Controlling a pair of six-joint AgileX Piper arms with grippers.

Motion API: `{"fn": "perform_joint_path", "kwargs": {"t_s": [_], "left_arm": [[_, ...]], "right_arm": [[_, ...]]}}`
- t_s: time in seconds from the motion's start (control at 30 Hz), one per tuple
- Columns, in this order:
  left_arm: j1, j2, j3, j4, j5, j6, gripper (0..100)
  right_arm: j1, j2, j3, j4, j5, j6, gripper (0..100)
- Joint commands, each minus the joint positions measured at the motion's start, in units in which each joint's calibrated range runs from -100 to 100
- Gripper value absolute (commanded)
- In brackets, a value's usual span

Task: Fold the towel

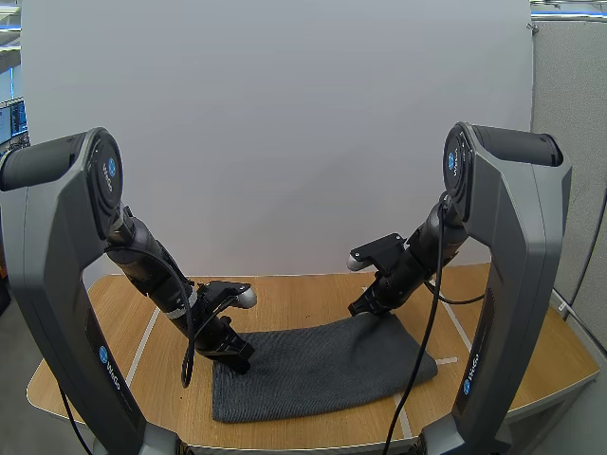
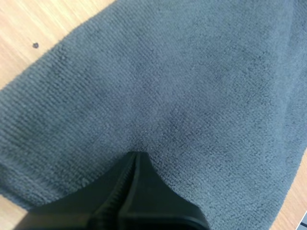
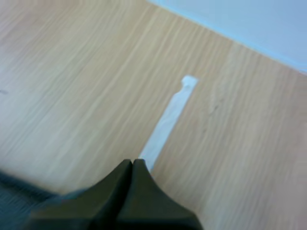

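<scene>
From above, the dark grey towel lies flat on the wooden desk, a long shape stretched between the two arms, with its near edge close to the front of the desk. The left tool is down at the towel's left end, its tip resting on the cloth. The right tool is low at the far right corner of the towel, just where cloth meets bare wood. From this height I cannot make out how either pair of fingers stands. The left wrist view settles it for that arm: the left tool has its two fingers pressed together into a single dark wedge, and the point of that wedge touches the towel, where the pile dimples slightly. A patch of bare desk shows beyond the towel's edge. In the right wrist view the right tool is likewise closed, both fingers meeting in one wedge with nothing between them, held over the desk. A strip of white tape runs away from its tip, and a sliver of the towel lies just beside the fingers.
</scene>
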Motion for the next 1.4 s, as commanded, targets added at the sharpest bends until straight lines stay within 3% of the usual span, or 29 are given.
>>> {"fn": "perform_joint_path", "kwargs": {"t_s": [0.0, 0.17, 0.37, 0.6, 0.77, 0.8, 0.87, 0.93, 1.0, 1.1, 1.2, 1.27, 1.37], "left_arm": [[0.06, 1.4, 1.1, 6.0, -8.9, -0.1, 0], [0.06, 1.4, 1.1, 6.3, -9.1, -0.1, 0], [0.06, 1.4, 1.1, 6.3, -9.3, -0.1, 0], [0.06, 1.4, 1.1, 6.3, -9.3, 0.0, 0], [0.06, 1.4, 1.1, 6.3, -9.3, 0.1, 0], [0.06, 1.4, 1.1, 6.3, -9.3, 0.1, 0], [0.06, 1.4, 1.1, 6.3, -9.3, 0.1, 0], [0.06, 1.4, 1.1, 6.3, -9.3, 0.1, 0], [0.06, 1.4, 1.1, 6.3, -9.3, 0.1, 0], [0.06, 1.4, 1.1, 6.3, -9.3, 0.1, 0], [0.06, 1.4, 1.1, 6.3, -9.3, 0.1, 0], [0.06, 1.4, 1.1, 6.3, -9.1, 0.1, 0], [0.06, 1.4, 1.1, 6.3, -9.1, -0.1, 0]], "right_arm": [[0.0, 0.3, -3.6, 0.7, -4.9, -0.5, 0], [-1.6, -5.5, -3.6, -0.1, 8.6, 1.4, 0], [-3.1, -9.6, -3.6, -8.1, 18.9, 6.6, 0], [-3.1, -5.3, -3.6, -9.2, 20.1, 7.7, 0], [-3.1, -2.7, -3.6, -9.3, 14.4, 8.8, 0], [-3.1, -2.4, -3.6, -9.3, 14.3, 8.8, 8], [-3.1, -2.4, -3.6, -9.3, 13.3, 8.8, 34], [-3.1, -2.4, -3.6, -9.3, 11.8, 8.8, 65], [-3.1, -2.4, -3.7, -9.5, 11.1, 8.2, 79], [-3.1, -2.4, -3.7, -9.5, 11.1, 8.1, 70], [-3.1, -2.4, -3.7, -9.5, 10.5, 8.1, 52], [-3.1, -2.4, -3.7, -9.5, 10.1, 8.1, 51], [-3.1, -1.1, -3.7, -9.7, 9.6, 8.1, 58]]}}
